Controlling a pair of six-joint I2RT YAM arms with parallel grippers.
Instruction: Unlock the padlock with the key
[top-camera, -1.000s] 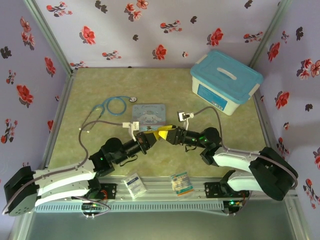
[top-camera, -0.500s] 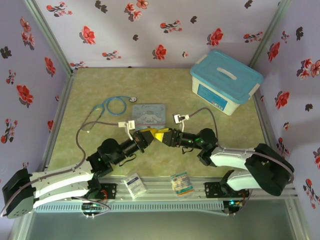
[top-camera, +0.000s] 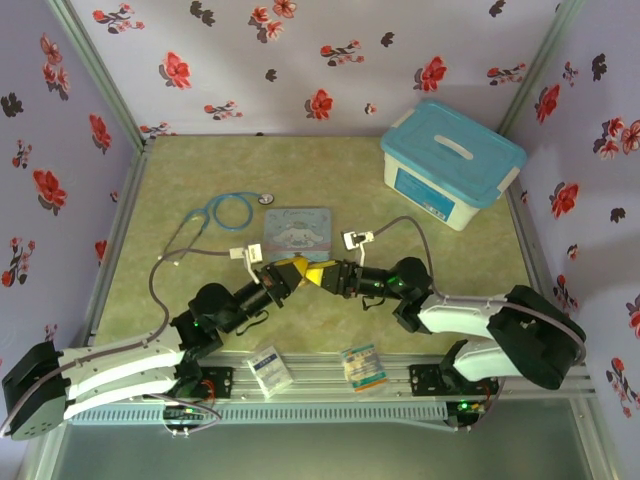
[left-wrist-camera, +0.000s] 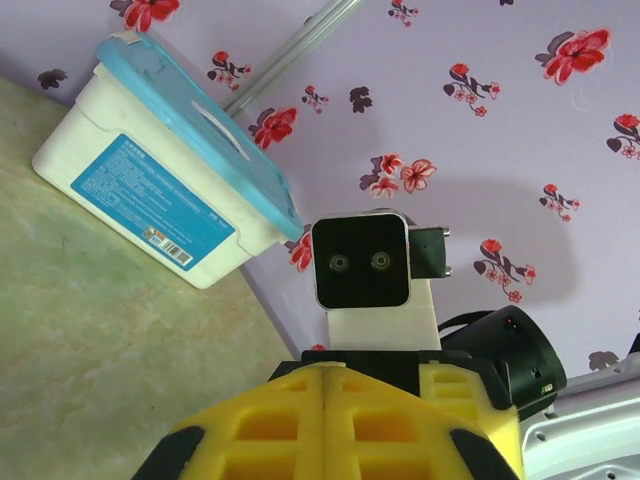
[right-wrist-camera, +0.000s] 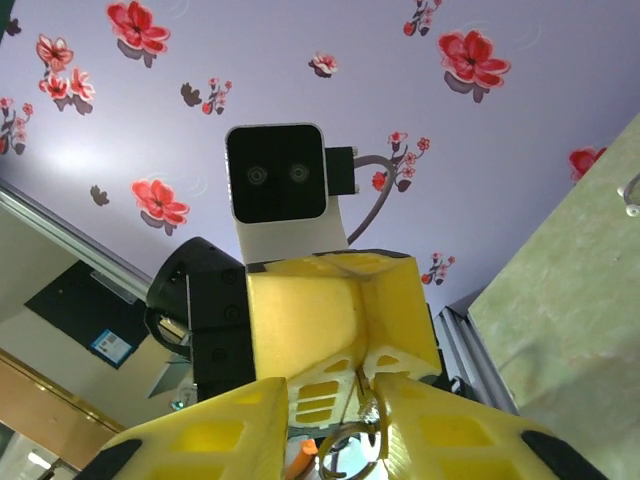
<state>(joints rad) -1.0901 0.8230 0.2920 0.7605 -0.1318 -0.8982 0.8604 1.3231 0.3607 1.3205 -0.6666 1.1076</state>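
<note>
Enclosing a mottled green bench (top-camera: 450, 280), lilac walls (top-camera: 300, 70) carry red flowers. At mid-bench the left gripper (top-camera: 297, 270) is pinched shut, tip to tip with the right gripper (top-camera: 315, 274). The right fingers stand slightly apart around a thin silver loop (right-wrist-camera: 350, 440). Whether that loop is the padlock's shackle, and whether it is gripped, cannot be told.

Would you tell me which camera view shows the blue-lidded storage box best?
The left wrist view: the blue-lidded storage box is large, its label side plain. The top external view shows it small but whole from above.
</note>
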